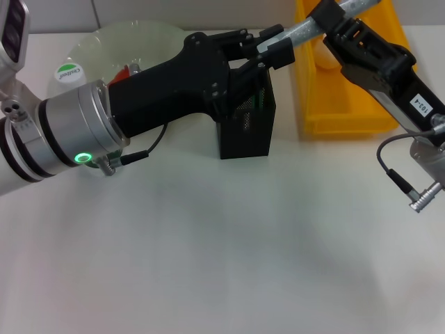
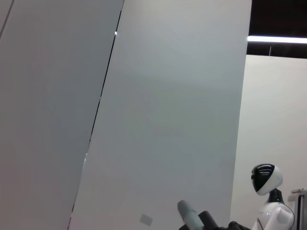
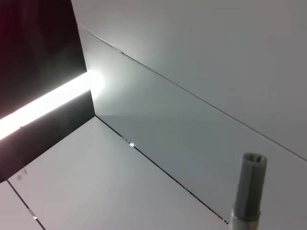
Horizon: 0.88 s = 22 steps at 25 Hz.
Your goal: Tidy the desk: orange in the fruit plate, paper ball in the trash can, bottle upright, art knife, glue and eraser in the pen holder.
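Pen holder (image 1: 247,129), black mesh, stands on the white counter (image 1: 222,250), its top mostly hidden behind my left gripper (image 1: 274,43). I see the left jaws clenched on the tip of a grey, speckled stick-like tool (image 1: 306,26); can't tell if it's the art knife or the glue. My right gripper (image 1: 334,17) sits at the same tool's other end, its jaws closed on it.

Fruit plate (image 1: 132,38), pale green & translucent, is at the back left, largely covered by the left arm; sth orange-red (image 1: 125,71) peeks out by the arm, too hidden to ID. White cap (image 1: 68,73) reads approx "Cestbon". Yellow bin (image 1: 344,104) is at the back right with a pale round object (image 1: 327,56) inside. Right arm carries a label "103-4".

Both wrist views point up at ceiling panels & a light strip; left wrist view shows a white robot figure (image 2: 268,201) far off, right wrist view a grey tool end (image 3: 249,191).
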Tool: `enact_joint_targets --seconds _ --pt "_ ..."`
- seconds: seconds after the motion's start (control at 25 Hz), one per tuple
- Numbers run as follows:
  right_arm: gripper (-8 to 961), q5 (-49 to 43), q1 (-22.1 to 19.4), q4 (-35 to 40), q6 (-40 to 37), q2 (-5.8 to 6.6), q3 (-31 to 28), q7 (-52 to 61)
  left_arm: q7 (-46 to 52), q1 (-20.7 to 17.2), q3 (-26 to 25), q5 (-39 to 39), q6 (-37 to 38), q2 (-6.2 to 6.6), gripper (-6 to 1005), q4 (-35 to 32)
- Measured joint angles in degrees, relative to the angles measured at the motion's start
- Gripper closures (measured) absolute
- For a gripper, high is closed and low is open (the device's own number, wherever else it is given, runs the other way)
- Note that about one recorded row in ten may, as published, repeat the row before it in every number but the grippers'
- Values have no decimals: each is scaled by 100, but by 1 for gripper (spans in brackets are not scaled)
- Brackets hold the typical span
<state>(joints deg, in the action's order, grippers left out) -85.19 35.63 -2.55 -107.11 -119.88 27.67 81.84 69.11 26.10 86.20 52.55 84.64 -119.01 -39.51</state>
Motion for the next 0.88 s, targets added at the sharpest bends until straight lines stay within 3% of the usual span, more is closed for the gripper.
enact_joint_targets --seconds 0.32,0.56,0.88 --pt "819 -70 57 1 80 0 11 -10 -30 29 -5 -19 2 -10 818 5" --pt "635 -124 67 15 85 0 6 -11 -137 -1 20 -156 2 -9 819 12" --pt "480 -123 46 11 77 0 -51 -11 -143 -12 20 -176 -2 -8 819 14"
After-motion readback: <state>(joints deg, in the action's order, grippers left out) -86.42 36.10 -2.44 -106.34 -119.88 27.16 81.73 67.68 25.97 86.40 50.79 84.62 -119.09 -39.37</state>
